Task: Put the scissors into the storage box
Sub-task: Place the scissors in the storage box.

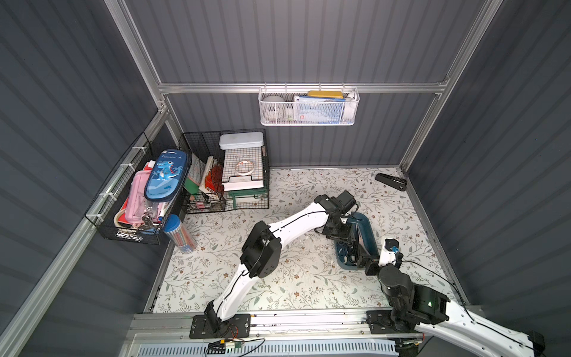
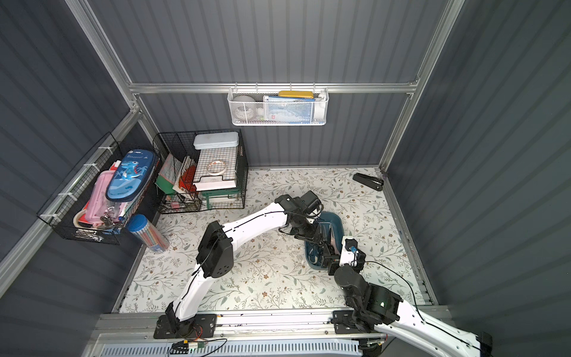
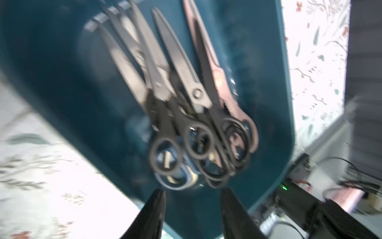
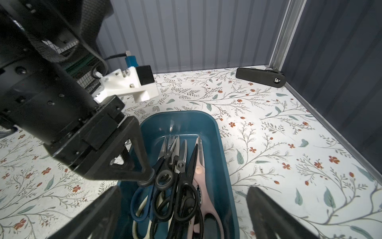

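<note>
Counting left to right: two black wire baskets, one hung on the left wall point(image 1: 129, 236) and one standing on the floral-print tabletop point(image 1: 193, 145). The hung one carries one blue zip pencil case point(image 1: 165, 176) with a cartoon dino and the word "Dinosaur", which is the only writing I can actually read, plus one pink pencil case point(image 1: 137, 197). Just beside it, one blue-capped clear tube of coloured pencils point(image 1: 180, 236) lies tilted. One white mesh basket point(image 1: 309, 116) hangs on the back rail, labels too small to read.

Next is the left gripper point(image 3: 192, 191), fingers spread with nothing between them, over the handle end of the single shallow teal-blue plastic storage box point(image 4: 225, 165). The steel-bladed scissors point(image 4: 182, 175) all lie inside it, handles toward the robot: one blue-handled, one cream, one pink and at least two black. The pile overlaps too much for an exact total. The right gripper point(image 4: 184, 188) hangs over the same end, fingers wide, pinching nothing. One black wedge-shaped folded tool point(image 1: 391, 181) sits in the far right corner.
</note>
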{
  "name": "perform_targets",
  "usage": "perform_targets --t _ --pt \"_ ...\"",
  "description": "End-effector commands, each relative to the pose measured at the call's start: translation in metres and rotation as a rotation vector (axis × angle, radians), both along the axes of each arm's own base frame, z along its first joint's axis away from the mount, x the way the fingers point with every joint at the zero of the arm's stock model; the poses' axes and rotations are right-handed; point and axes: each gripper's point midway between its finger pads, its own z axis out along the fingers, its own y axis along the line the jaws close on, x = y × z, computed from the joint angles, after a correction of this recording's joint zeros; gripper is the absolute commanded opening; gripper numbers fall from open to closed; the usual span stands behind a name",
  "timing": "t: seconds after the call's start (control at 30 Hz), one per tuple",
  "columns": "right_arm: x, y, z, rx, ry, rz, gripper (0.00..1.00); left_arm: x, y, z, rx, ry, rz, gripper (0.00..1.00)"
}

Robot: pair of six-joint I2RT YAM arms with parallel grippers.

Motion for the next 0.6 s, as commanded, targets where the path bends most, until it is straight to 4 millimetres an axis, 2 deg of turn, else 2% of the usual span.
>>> perform_targets --t 0.0,0.13,0.2,0.27,0.33,0.4,0.43,0.5,0.57 --pt "-0.001 -0.003 0.009 0.025 -0.019 -0.013 0.99 0.059 0.034 0.077 -0.103 -0.345 0.21 0.56" --pt "0.004 -0.003 0.011 0.023 -0.081 -0.036 0.99 0.078 0.102 0.133 -0.142 -0.715 0.381 0.66" --pt "0.006 -0.005 0.013 0.018 -0.102 -0.056 0.99 0.079 0.15 0.139 -0.024 -0.857 0.457 0.77" --pt "0.011 -0.002 0.02 0.018 -0.152 -0.06 0.99 0.079 0.207 0.149 0.134 -0.998 0.578 0.95" --pt "0.018 0.008 0.029 -0.012 -0.218 -0.017 0.99 0.075 0.257 0.153 0.317 -1.138 0.652 1.0" --pt "0.027 0.017 0.037 -0.069 -0.26 0.035 0.99 0.068 0.306 0.149 0.48 -1.203 0.746 0.99" --pt "0.035 0.013 0.039 -0.098 -0.259 0.016 0.99 0.067 0.326 0.142 0.531 -1.199 0.768 0.99" --pt "0.054 -0.008 0.037 -0.14 -0.201 -0.088 0.99 0.07 0.36 0.117 0.588 -1.151 0.788 1.0" --pt "0.077 -0.031 0.026 -0.164 -0.087 -0.176 0.99 0.07 0.39 0.094 0.596 -1.106 0.825 0.99"
